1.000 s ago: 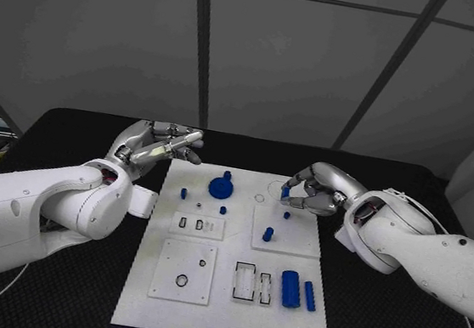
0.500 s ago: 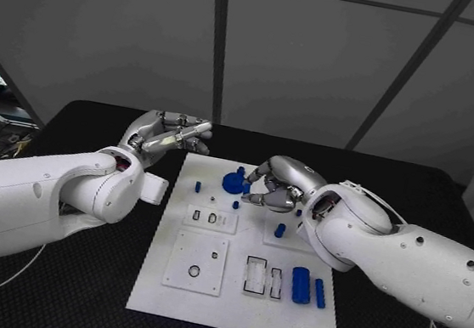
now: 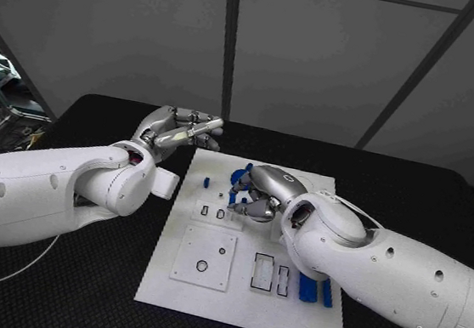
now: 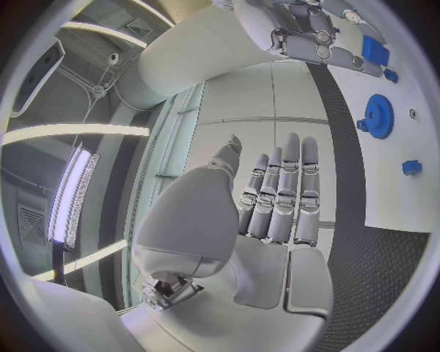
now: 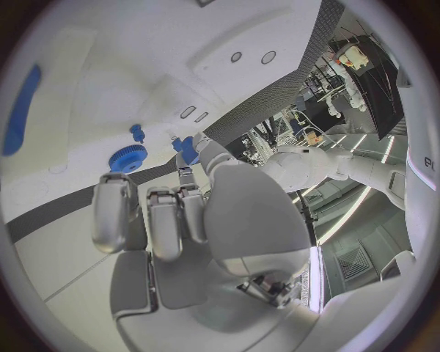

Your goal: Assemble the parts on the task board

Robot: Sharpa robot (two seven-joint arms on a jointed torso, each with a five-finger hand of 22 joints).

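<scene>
Two hands are in play, and yours to watch is the right one. Start with the task board (image 3: 240, 303), the white plate running down the middle of the head view. The right hand (image 3: 256, 195) sits over its upper centre, fingers curled in; in the right wrist view something blue shows at the fingertips, but you cannot tell whether it is pinched or merely behind them. The left hand (image 3: 177, 129) hangs off the board's upper-left corner, fingers straight and close together, holding nothing — clearly the farther of the two. The blue gear (image 5: 127, 157) lies flat just beyond the right fingertips, toward the board's top edge. Two blue cylinders (image 3: 316, 291) lie at lower right, long axes running up the frame — well apart from either hand.
</scene>
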